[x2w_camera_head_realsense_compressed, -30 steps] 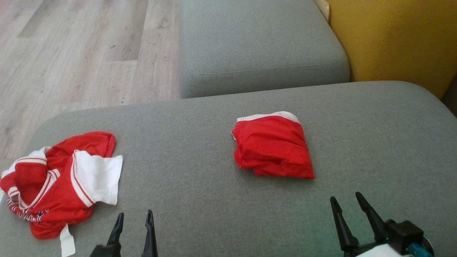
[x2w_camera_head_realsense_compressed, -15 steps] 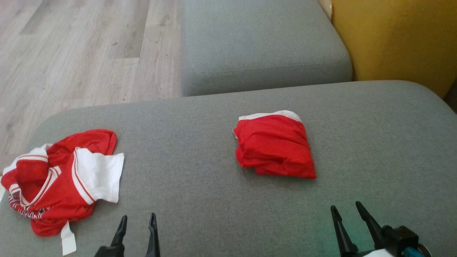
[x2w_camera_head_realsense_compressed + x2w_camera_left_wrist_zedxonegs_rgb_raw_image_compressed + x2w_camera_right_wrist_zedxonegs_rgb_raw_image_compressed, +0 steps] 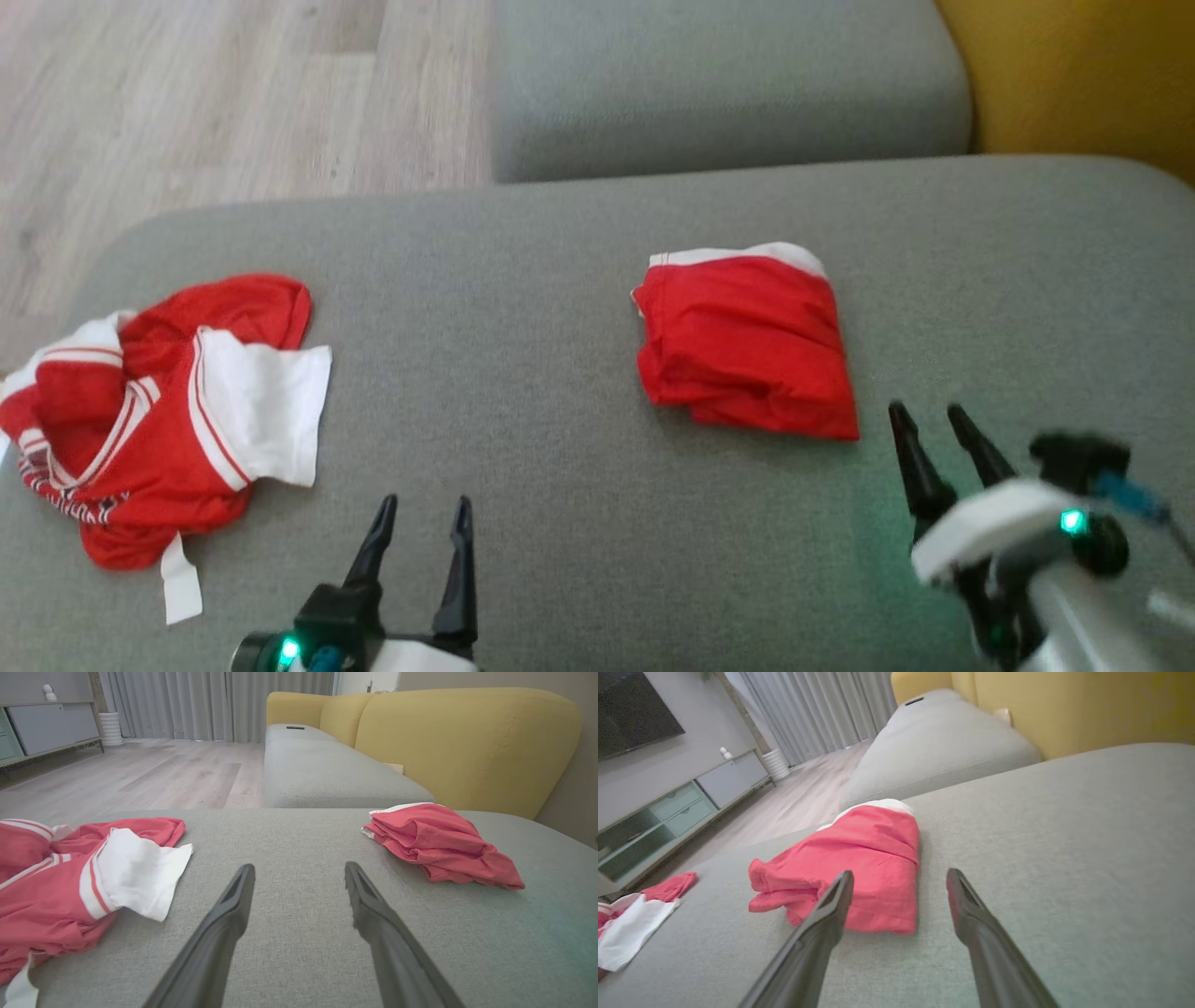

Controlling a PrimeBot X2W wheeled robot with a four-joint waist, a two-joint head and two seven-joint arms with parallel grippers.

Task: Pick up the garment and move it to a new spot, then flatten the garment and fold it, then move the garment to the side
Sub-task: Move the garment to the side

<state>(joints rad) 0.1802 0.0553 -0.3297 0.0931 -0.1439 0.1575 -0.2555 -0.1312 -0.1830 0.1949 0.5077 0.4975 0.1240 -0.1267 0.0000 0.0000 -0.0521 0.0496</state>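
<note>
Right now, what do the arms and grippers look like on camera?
Left gripper: two long, black, tapered fingers on a black mount with a green light. Right gripper: the same black fingers, a white wrist housing with a green indicator, a blue cable and a pale grey forearm.

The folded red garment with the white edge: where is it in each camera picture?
Head view: the folded red garment lies right of centre on the grey cushion.
Left wrist view: at the right, middle height.
Right wrist view: near the centre, slightly left.
Shared landmark: the crumpled red-and-white shirt, at the left in all three.
</note>
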